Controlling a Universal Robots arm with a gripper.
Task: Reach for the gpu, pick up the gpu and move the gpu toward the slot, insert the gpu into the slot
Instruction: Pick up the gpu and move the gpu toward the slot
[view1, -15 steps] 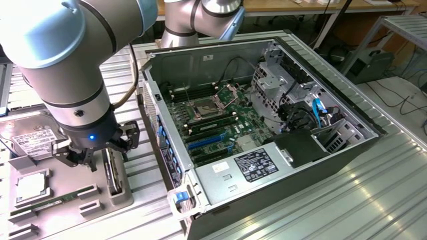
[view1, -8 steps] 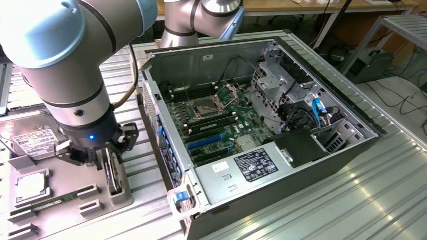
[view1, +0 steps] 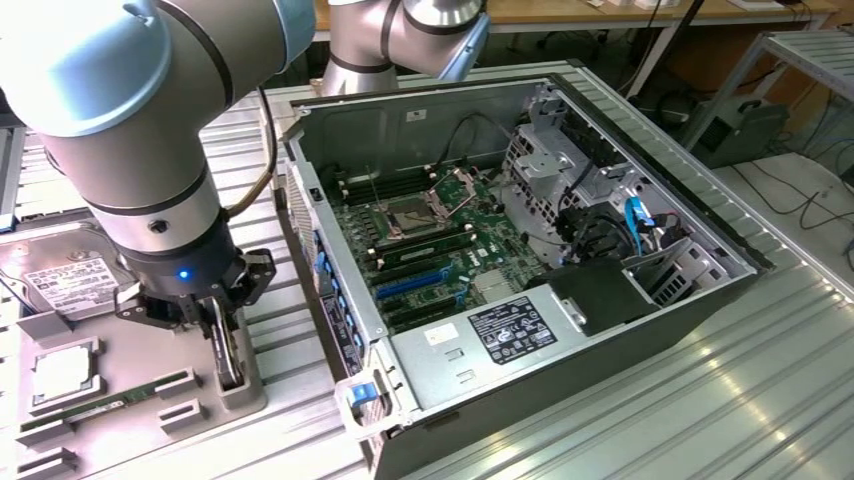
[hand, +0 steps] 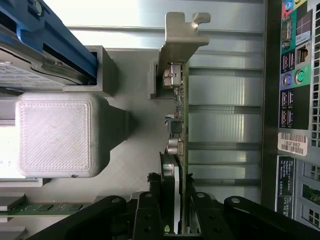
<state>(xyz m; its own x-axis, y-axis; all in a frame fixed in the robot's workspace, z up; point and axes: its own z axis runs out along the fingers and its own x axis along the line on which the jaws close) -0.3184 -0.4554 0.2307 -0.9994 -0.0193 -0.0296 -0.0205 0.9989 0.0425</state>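
Upright in grey holder (view1: 254, 396): gpu (hand: 179, 122); tool (hand: 174, 192) astride it, grip closed.

Barcode sticker (hand: 292, 141) on the computer case (hand: 272, 100) rear panel: "18GF882".

Much of the card stays out of sight from where I stand.

The gpu (hand: 179, 125) shows edge-on in the wrist view, so its fan face cannot be made out, and one end disappears behind the gripper (hand: 174, 205). In the exterior view the arm (view1: 134, 150) covers the card's top edge and one side of the hard drive (view1: 60, 280), which also runs off the exterior view's left. The drive's label print is too small to read.
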